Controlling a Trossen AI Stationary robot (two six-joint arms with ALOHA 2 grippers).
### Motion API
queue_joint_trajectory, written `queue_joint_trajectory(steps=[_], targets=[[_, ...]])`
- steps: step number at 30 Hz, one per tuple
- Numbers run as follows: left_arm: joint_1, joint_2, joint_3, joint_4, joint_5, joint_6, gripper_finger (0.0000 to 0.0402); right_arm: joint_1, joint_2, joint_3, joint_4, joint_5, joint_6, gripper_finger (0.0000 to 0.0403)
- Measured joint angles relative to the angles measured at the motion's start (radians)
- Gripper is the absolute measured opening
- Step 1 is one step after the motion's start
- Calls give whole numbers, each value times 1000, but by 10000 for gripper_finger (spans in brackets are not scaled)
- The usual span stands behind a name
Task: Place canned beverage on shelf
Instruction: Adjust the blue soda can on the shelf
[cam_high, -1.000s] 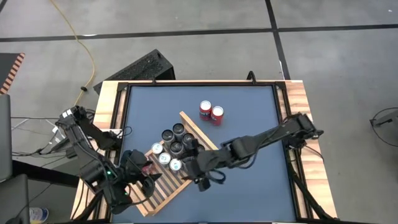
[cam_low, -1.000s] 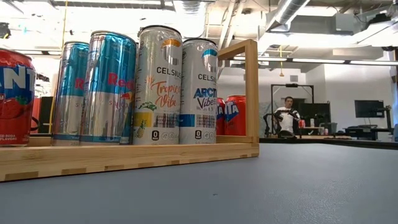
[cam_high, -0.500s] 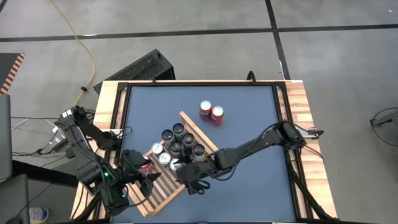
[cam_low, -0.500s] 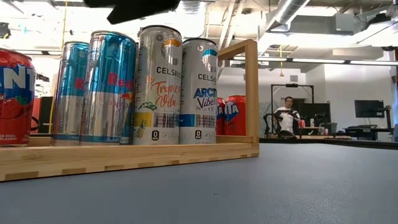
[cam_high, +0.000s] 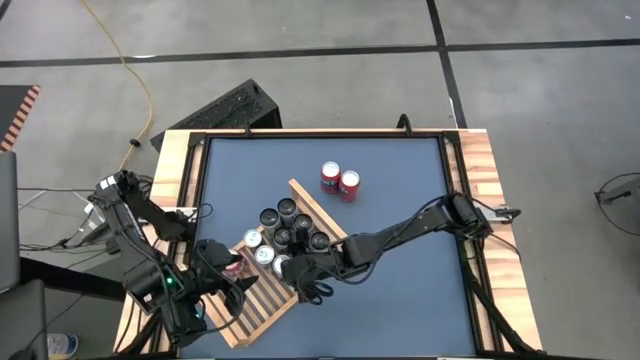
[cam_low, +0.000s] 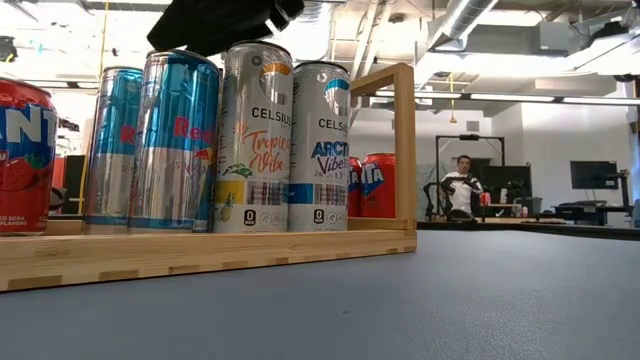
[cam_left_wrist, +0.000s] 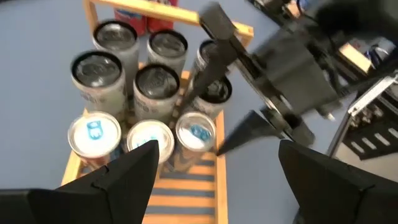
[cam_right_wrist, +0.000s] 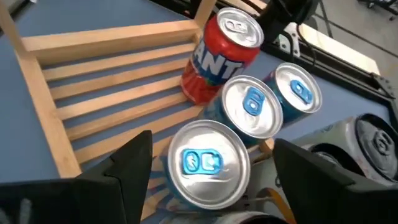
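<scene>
The shelf (cam_high: 262, 305), a light wooden slatted rack, lies at the table's near left with several cans standing on it. The nearest is a silver can with a blue tab (cam_right_wrist: 208, 162), beside two like it and a red can (cam_right_wrist: 221, 53). My right gripper (cam_right_wrist: 211, 174) is open just above this can's top, one finger on either side, a gap showing at each. In the low view it hangs over the can tops (cam_low: 220, 20). My left gripper (cam_left_wrist: 217, 180) hovers open and empty over the shelf's near end (cam_high: 228, 280).
Two red cans (cam_high: 340, 181) stand on the blue table top just beyond the shelf's raised far frame (cam_high: 318, 208). Dark-topped tall cans (cam_high: 288, 225) fill the shelf's far part. Bare slats (cam_right_wrist: 106, 106) lie by the red can. Open table top spreads to the right.
My right gripper has come almost straight down over the nearest silver can, and has entered the low view from above. Its fingers have stayed open. The cans have not moved.
</scene>
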Motion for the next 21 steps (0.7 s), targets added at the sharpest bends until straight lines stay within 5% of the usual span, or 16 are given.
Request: queue_joint_trajectory(steps=[6, 11, 15, 21], targets=[[34, 0, 0, -66, -40, -49, 318, 56, 0, 189, -255, 110, -28, 295], [129, 0, -1, -73, 82, 53, 317, 128, -6, 571, -725, 188, -96, 276], [219, 0, -2, 32, 175, 282, 294, 188, -255, 421, -712, 329, -172, 264], [312, 0, -2, 166, 178, 522, 217, 169, -520, 406, -704, 413, 87, 229]])
